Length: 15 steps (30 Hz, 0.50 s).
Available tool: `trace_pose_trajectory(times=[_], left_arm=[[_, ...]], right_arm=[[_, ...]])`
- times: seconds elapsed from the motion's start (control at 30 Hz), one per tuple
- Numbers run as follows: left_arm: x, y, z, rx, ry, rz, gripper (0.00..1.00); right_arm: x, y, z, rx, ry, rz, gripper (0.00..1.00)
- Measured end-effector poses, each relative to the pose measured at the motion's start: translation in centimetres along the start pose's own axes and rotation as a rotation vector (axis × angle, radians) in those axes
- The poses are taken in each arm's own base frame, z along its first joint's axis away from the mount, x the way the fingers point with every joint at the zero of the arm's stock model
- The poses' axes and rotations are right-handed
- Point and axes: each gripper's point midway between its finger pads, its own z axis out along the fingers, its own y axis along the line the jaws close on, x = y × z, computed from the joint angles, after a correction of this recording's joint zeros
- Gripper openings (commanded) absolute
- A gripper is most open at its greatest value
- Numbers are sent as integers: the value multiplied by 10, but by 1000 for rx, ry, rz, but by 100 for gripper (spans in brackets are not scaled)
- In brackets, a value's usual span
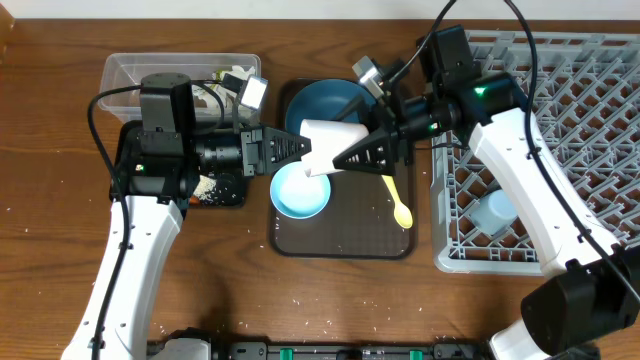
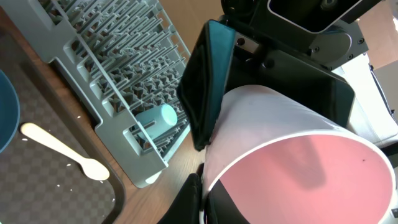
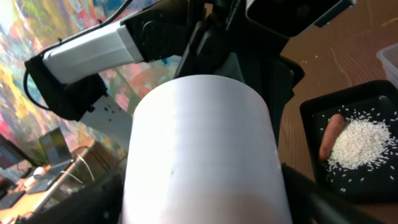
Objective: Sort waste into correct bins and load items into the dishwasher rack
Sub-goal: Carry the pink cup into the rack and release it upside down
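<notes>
**Cup at risk mid-handover**

The left gripper's [image 1: 288,150] jaws were clamped on the pink cup [image 1: 335,135], held above the bowl [image 1: 300,192]. The right gripper's [image 1: 348,152] jaws straddled it, grip unclear. An early left release would likely drop it.

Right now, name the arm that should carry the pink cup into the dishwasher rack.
Right, most likely. The right gripper straddles the pink cup with jaws spread, and its arm stands beside the dishwasher rack. The left gripper pinches the cup's rim but sits across the brown tray from the rack.
</notes>
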Motion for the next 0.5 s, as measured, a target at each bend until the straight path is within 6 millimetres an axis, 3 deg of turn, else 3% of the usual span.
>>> trace_pose_trajectory(times=[0.1, 0.23, 0.37, 0.5], left_arm=[[0, -1, 0, 2, 1, 1, 6], [0, 0, 0, 1, 0, 2, 6], [0, 0, 0, 1, 0, 3, 12], [0, 0, 0, 0, 0, 2, 14]], right_arm=[[1, -1, 0, 5, 2, 1, 57], [0, -1, 0, 7, 3, -5, 54], [-1, -2, -2, 11, -1, -15, 53], [-6, -9, -19, 44, -31, -17, 53]])
